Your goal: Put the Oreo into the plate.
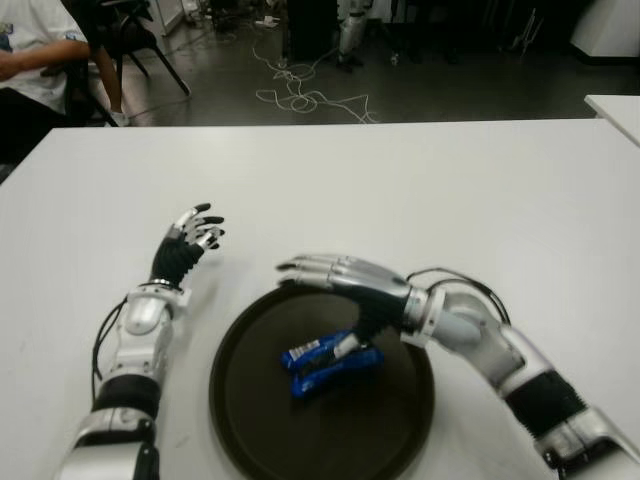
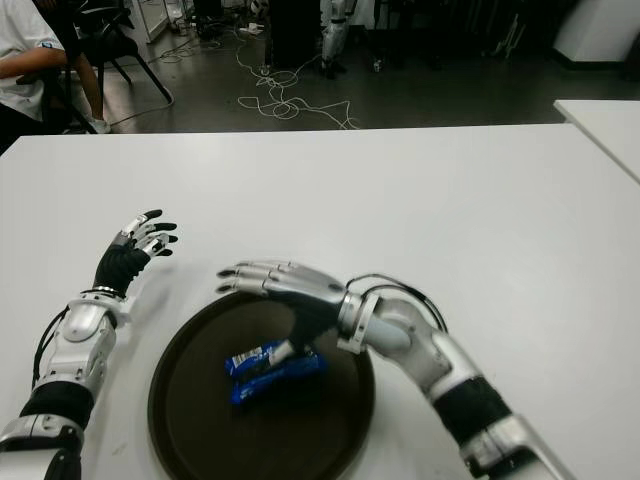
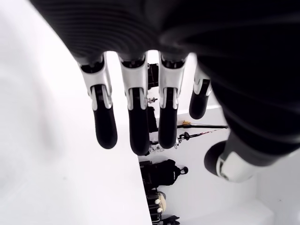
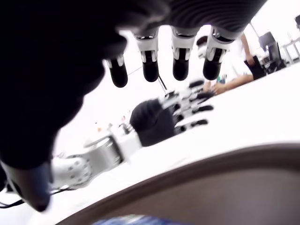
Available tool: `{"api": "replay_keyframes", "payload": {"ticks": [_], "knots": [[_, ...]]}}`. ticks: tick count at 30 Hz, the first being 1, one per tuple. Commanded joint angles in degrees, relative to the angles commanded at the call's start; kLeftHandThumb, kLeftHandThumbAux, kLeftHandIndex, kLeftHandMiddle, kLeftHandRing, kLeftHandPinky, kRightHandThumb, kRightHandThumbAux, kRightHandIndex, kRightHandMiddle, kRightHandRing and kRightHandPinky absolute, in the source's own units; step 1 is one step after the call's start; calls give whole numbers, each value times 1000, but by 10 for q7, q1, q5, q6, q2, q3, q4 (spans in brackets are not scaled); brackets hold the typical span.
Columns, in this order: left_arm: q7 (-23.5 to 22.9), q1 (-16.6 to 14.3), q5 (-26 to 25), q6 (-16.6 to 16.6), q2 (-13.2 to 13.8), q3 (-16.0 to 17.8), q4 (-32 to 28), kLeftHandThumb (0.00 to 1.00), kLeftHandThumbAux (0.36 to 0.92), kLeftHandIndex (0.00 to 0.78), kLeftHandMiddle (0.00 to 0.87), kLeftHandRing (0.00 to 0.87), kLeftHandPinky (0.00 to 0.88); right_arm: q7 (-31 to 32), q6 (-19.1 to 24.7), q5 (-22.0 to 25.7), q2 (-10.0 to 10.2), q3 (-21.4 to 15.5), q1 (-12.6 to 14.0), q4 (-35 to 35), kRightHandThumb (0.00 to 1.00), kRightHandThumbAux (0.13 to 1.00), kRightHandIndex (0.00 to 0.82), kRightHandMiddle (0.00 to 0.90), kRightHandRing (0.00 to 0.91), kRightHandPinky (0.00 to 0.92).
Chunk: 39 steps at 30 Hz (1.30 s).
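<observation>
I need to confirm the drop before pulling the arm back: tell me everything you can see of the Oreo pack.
The Oreo pack is a small, long blue packet with white lettering, apparently glossy wrapper film. It lies flat inside the dark round plate, near the middle, skewed to the table's edge. The right hand is above it with fingers extended and spread, not closed on it; the thumb reaches down close to the pack's upper edge, and whether it touches is unclear. Nothing else lies in the plate with it.

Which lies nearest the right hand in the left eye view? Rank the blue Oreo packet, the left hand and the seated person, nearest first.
1. Blue Oreo packet, on the round dark plate under the open right hand.
2. Left hand, over the white table, left of the plate.
3. Seated person, beyond the table's far left corner.
</observation>
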Motion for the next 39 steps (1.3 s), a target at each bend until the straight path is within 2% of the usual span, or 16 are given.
{"api": "replay_keyframes", "payload": {"ticks": [2,4,10,14,18,21,25,27,28,30,34,36,39], "knots": [[1,-3,1,-1,0,0,4,171,620,170,288,291,336,1,8,6,-1,-11,-11,14,0,645,0,0,0,3],[1,-5,1,-1,0,0,7,172,622,171,288,292,340,-9,20,5,7,-16,-26,42,0,649,0,0,0,12],[-4,-13,-4,-2,-1,4,18,179,623,171,293,303,361,-81,38,-13,28,-26,-123,245,0,674,3,10,3,21],[-8,-17,-11,4,-3,8,20,184,625,169,296,313,370,-122,62,-18,43,-26,-148,302,0,695,24,43,30,33],[-14,-25,-20,12,-2,13,33,186,625,167,295,315,373,-169,116,-4,71,-43,-181,360,0,688,52,74,58,40],[-16,-29,-23,11,-1,15,41,191,626,168,293,313,371,-189,125,3,83,-49,-193,391,0,685,68,90,68,32],[-12,-32,-19,9,1,13,47,189,628,172,293,307,361,-202,143,32,101,-77,-208,434,0,702,94,113,89,54],[-10,-34,-17,10,2,12,49,186,629,174,293,307,360,-192,154,59,114,-101,-218,453,0,723,106,131,112,93],[-10,-35,-17,10,3,12,51,185,628,174,294,307,360,-174,169,90,123,-128,-226,466,0,734,112,140,124,114],[-10,-37,-18,11,3,13,54,192,625,175,298,316,368,-153,184,125,134,-159,-236,483,0,761,122,167,160,174],[-12,-37,-21,7,1,15,57,199,621,176,303,326,375,-134,203,168,143,-199,-239,505,0,787,140,207,207,244],[-14,-35,-22,4,1,16,56,205,626,176,302,323,369,-125,220,199,146,-232,-234,520,0,791,148,221,223,267],[-15,-34,-23,1,1,16,55,217,636,176,302,319,362,-119,233,220,148,-256,-234,527,0,797,155,234,240,289]]}}
